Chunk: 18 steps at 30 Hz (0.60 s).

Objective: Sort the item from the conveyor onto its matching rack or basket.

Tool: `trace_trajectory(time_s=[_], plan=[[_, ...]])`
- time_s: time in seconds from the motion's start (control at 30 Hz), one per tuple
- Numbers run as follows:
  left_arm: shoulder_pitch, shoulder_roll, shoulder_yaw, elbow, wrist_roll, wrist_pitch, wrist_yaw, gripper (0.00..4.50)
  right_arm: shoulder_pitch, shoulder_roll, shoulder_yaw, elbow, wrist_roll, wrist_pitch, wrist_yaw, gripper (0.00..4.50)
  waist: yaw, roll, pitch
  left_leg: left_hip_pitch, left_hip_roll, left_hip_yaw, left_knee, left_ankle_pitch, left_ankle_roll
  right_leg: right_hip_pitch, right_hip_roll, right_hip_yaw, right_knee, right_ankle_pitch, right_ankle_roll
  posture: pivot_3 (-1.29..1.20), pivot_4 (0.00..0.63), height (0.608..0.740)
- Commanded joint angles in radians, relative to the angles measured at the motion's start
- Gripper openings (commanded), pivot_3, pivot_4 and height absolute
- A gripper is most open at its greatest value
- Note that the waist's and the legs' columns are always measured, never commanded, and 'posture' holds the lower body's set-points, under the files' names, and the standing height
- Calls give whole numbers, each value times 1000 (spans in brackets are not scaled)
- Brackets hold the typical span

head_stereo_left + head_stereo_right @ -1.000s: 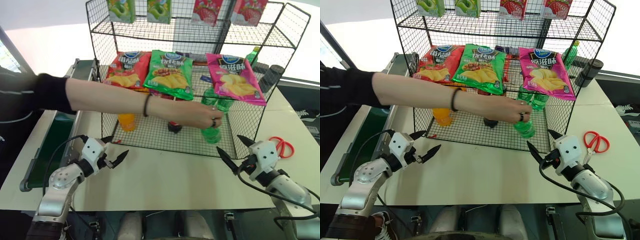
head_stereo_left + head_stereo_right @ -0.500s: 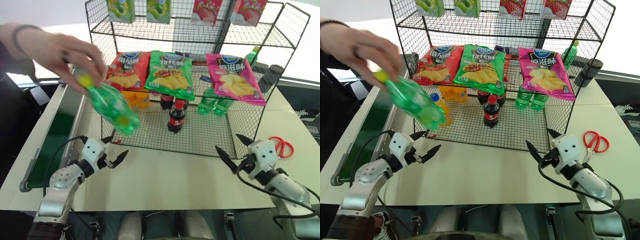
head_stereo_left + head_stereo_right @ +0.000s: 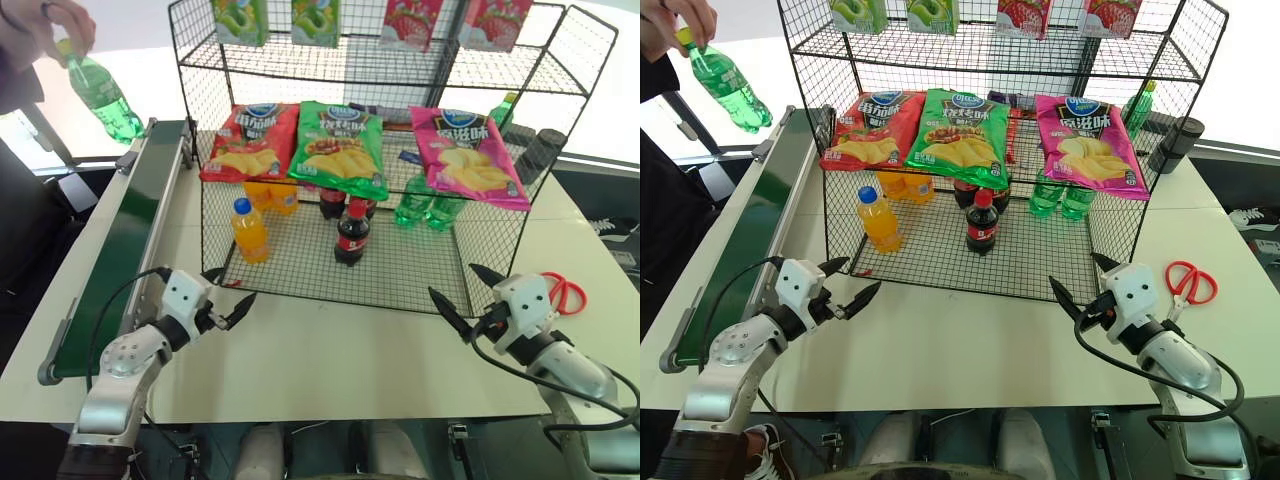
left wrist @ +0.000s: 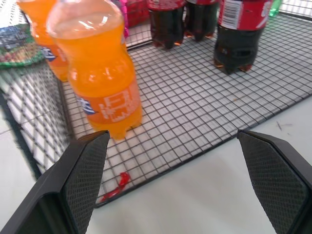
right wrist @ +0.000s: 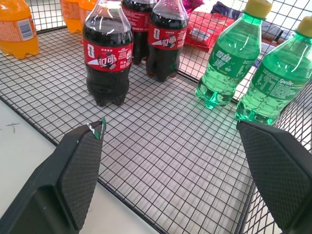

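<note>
Both jaws gape, well apart from the hand-held green bottle.

Each arm is silver-grey metal with rounded joint housings, ending in a white boxy wrist block. The left tool and right tool each carry two black, pointed, textured fingers. Black cables loop along both forearms.

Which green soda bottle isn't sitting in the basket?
The green bottle dangling from a person's hand above the conveyor. The other two green bottles stand upright in the basket.
</note>
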Motion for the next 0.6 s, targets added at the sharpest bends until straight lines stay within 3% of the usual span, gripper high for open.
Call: trace_trajectory(time_s=[0.03,0.13,0.4,0.6], plan=[[-17,-4,102,-37,-66,27,38,4500,-37,-14,11,-30,4,-6,10,4471,0,0,0,0,0,0,0,0,0,0,0,0,0,0,0,0,150,740],[-63,-37,205,-10,-126,56,123,4500,-74,-12,45,-46,7,15,17,4471,1,-1,0,0,0,0,0,0,0,0,0,0,0,0,0,0,150,740],[-127,-51,393,157,-97,13,320,4500,-175,-2,186,-149,33,125,39,4471,-1,-1,0,0,0,0,0,0,0,0,1,0,0,0,0,0,150,740],[-105,-38,407,204,-74,-8,338,4500,-186,50,334,-224,26,172,24,4471,3,-4,-1,0,0,-1,0,0,0,0,1,-1,0,0,0,0,150,740]])
